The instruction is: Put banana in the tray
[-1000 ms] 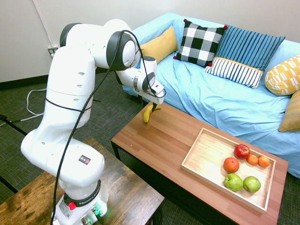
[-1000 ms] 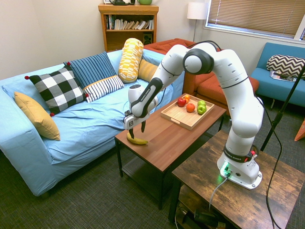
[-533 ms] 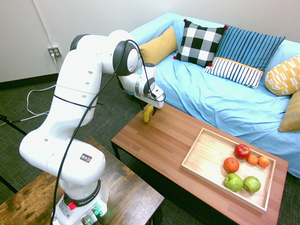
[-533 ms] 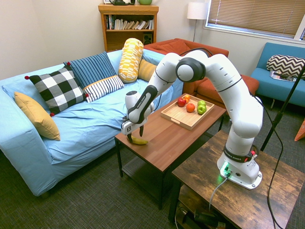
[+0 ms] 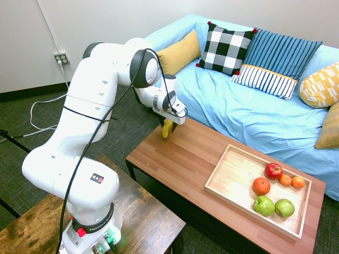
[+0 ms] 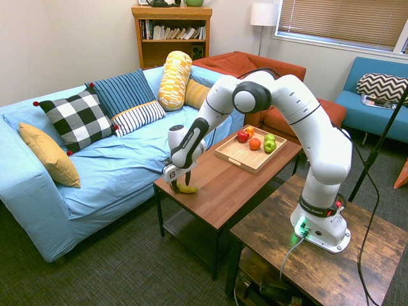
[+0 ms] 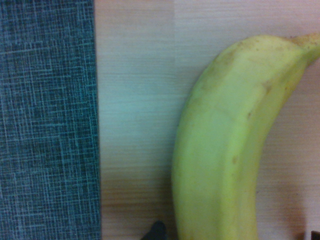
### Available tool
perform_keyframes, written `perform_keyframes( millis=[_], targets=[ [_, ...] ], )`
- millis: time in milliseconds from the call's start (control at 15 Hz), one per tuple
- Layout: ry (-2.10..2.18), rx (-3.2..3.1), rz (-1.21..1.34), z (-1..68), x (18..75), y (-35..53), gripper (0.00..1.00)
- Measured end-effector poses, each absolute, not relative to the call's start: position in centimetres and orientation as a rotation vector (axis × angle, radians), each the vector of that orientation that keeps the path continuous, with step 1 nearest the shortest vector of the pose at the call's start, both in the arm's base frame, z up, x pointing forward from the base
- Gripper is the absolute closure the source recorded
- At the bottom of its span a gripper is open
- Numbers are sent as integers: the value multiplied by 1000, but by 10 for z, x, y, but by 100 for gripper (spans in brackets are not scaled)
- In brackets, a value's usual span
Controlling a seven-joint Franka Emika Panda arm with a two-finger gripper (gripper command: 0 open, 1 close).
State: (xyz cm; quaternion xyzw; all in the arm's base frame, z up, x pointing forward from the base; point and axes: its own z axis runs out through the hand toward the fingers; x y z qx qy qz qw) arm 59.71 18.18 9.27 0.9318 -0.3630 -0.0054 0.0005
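The yellow banana [image 5: 167, 129] lies at the far corner of the reddish-brown table [image 5: 180, 159], close to the sofa-side edge. My gripper [image 5: 169, 124] has come straight down on it, open, with one finger on each side of the fruit. From the other side the banana [image 6: 186, 189] pokes out under the gripper [image 6: 181, 185]. The wrist view is filled by the banana [image 7: 225, 150] lying on the tabletop, next to the table's edge. The pale wooden tray [image 5: 235, 177] sits at the table's opposite end; its rim [image 6: 239, 160] also shows in the second exterior view.
In the tray's far half lie a red apple [image 5: 273, 170], oranges [image 5: 261, 186] and two green apples [image 5: 274, 206]. The blue sofa [image 5: 254, 116] with several cushions runs along the table's long side. Carpet floor lies beyond the banana's end of the table.
The arm has bent lower and brought the gripper down from just above the banana until its fingers straddle it. The banana has not moved.
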Motion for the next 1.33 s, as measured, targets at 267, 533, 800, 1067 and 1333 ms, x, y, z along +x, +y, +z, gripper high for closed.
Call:
perform_keyframes(
  millis=[267, 533, 800, 1067, 1333],
  targets=[
    [-1133, 2932, -11, 93, 597, 186, 100],
    [-1130, 2934, 0, 96, 599, 187, 100],
    [-1134, 2937, 66, 128, 608, 174, 100],
    [-1265, 2872, 186, 224, 612, 89, 100],
    [-1490, 2748, 230, 277, 590, -43, 100]
  ],
)
